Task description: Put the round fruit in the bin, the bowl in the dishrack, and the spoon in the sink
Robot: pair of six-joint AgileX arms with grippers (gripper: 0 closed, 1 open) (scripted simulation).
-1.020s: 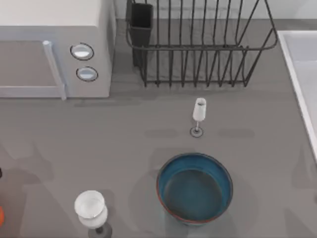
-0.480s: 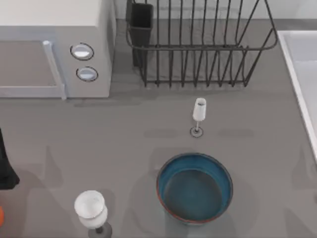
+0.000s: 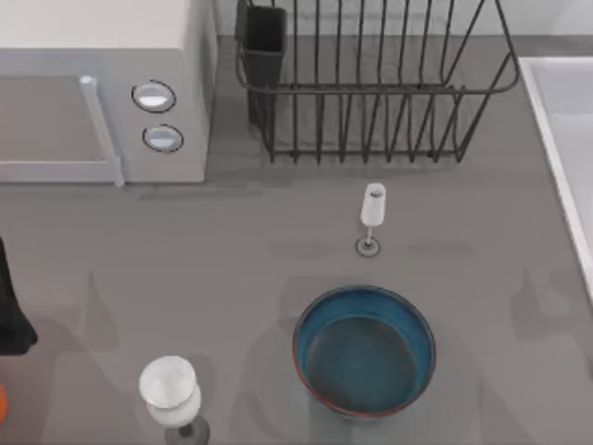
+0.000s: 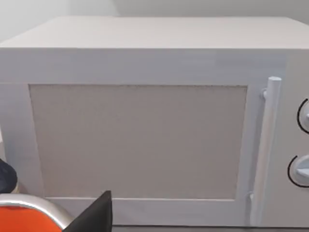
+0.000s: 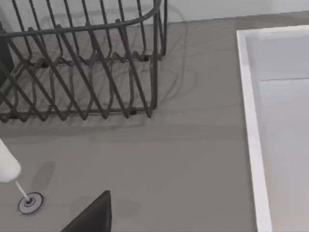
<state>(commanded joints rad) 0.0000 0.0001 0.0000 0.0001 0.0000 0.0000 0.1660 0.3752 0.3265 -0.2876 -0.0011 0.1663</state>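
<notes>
The bowl (image 3: 364, 350), glossy blue inside with a reddish-brown rim, stands upright at the front middle of the table. The dark wire dishrack (image 3: 371, 88) stands at the back, also seen in the right wrist view as the dishrack (image 5: 82, 72). The pale sink (image 3: 565, 120) runs along the right edge; its white rim is close in the right wrist view, sink (image 5: 251, 135). A dark part of my left gripper (image 4: 94, 218) faces the microwave, and my left arm (image 3: 9, 311) shows at the left edge. My right gripper (image 5: 91, 217) hangs over the table between rack and sink. The round fruit, spoon and bin are out of view.
A white microwave (image 3: 102, 93) with two knobs fills the back left. A small stemmed glass (image 3: 372, 211) stands between rack and bowl, and a larger glass (image 3: 170, 389) at the front left. An orange object (image 4: 29, 220) with a silvery rim lies by my left gripper.
My left arm's dark body has come into the top view at the left edge. Shadows on the right side of the table have shifted. Bowl and glasses have not moved.
</notes>
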